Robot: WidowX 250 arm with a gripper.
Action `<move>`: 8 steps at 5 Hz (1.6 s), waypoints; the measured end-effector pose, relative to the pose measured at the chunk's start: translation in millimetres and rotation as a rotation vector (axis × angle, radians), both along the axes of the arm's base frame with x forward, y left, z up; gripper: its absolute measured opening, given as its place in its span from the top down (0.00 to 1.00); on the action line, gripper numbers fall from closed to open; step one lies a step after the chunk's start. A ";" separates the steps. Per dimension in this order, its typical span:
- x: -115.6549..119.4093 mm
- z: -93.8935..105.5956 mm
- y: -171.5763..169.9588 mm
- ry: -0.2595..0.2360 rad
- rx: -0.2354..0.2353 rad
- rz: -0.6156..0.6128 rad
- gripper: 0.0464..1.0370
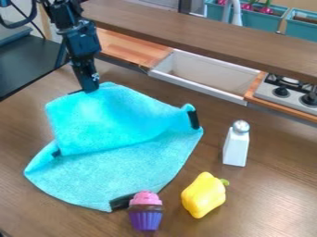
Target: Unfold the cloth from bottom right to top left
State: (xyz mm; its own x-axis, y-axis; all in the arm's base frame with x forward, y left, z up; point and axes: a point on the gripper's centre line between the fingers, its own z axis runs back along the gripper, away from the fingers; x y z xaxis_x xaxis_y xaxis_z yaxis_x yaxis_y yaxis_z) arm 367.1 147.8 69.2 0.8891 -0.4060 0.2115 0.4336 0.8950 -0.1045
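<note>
Cloth (123, 134), turquoise, left and center of frame on tabletop (272, 185), part folded over itself, black patches at edges. End effector (90, 87) at cloth's top edge, upper left; can't tell if released or grasping cloth. Cupcake (146, 212) by cloth's bottom corner, yellow pepper (204, 195) right of it, white shaker (236, 146) above pepper. Sink (204, 76) upper right, stove (288, 92) right edge.

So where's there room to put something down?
Bare brown wooden counter shows right of the silver-topped white shaker and yellow bell pepper. A narrower strip runs between the shaker and the bright blue cloth. It's crowded at the cloth's bottom corner, by the pink-and-purple toy cupcake, and at its top edge, by the black gripper.
</note>
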 end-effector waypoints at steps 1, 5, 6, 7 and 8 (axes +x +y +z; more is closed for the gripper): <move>18.3 2.4 16.0 0.032 0.016 0.026 1.00; 43.6 8.9 26.5 0.033 0.221 0.000 1.00; 49.6 10.4 32.6 0.011 0.250 -0.009 1.00; 54.6 0.4 39.1 0.028 0.247 -0.017 1.00; 59.8 3.2 49.6 0.003 0.259 -0.020 1.00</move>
State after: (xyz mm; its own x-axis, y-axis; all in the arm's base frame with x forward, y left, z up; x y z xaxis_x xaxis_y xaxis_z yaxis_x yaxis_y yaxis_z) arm 426.9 197.4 72.4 0.8807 -0.4641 0.0952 0.4519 0.8832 0.1253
